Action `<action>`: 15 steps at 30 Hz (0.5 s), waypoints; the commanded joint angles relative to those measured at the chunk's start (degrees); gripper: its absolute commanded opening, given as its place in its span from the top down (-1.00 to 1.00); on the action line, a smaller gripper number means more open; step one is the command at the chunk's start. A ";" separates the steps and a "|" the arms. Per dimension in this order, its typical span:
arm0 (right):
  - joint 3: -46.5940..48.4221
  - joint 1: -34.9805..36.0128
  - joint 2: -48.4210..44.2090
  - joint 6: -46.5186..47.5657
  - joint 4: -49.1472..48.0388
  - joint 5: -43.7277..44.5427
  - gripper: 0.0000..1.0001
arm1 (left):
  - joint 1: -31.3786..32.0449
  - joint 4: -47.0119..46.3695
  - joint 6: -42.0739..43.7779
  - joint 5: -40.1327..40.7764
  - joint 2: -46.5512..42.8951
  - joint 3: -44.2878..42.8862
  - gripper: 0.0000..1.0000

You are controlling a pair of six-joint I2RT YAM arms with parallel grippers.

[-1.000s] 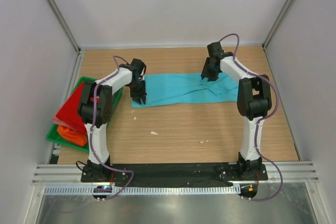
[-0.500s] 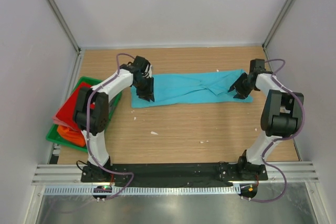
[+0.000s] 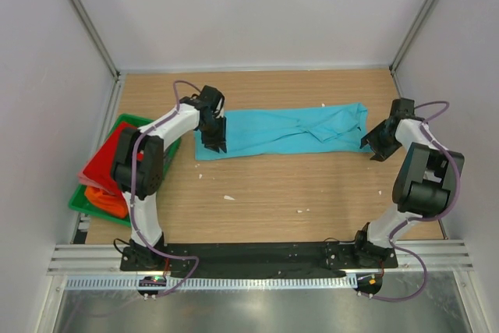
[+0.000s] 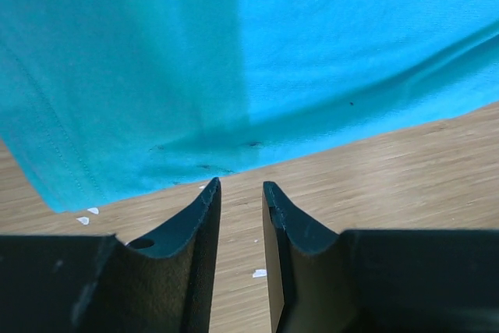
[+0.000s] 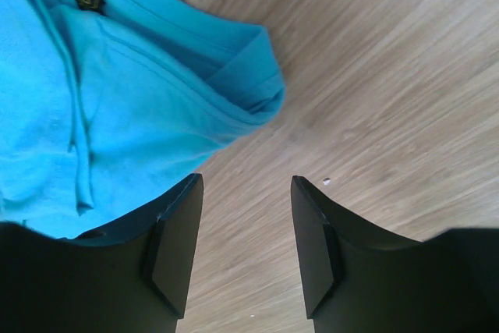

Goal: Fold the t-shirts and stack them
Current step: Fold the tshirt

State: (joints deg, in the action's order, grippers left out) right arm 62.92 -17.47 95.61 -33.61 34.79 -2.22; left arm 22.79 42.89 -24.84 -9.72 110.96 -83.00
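Shirts: three – turquoise shirt (image 3: 281, 132), red shirt (image 3: 109, 161), orange shirt (image 3: 109, 200)
Green tray (image 3: 78, 203): one
Arms: two – left arm (image 3: 168, 122), right arm (image 3: 421, 173)
Bench (image 3: 312, 185): one

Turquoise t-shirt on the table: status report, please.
Left gripper narrowly open, empty, at one end of the turquoise cloth t-shirt. Right gripper open, empty, beside its collar end. Shirt lies as a long strip on the wooden table. Nothing blocking.
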 commanded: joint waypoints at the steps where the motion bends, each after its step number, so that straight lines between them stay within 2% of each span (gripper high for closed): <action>1: -1.22 -0.45 -0.26 -0.32 -2.35 1.69 -0.10 | -0.99 0.88 -0.39 3.30 -0.21 0.82 0.41; 12: -0.69 -1.16 5.28 1.08 -6.92 8.02 -0.06 | -4.24 1.05 1.37 6.55 0.49 3.28 0.41; 15: -0.25 -1.42 6.77 0.91 -6.92 9.59 0.06 | -4.85 2.02 1.64 6.99 2.24 3.64 0.41</action>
State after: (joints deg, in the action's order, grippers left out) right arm 61.43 -18.24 100.47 -33.12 30.02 3.16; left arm 18.52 43.72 -24.53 -4.27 111.63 -80.07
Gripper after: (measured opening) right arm 0.492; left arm 0.297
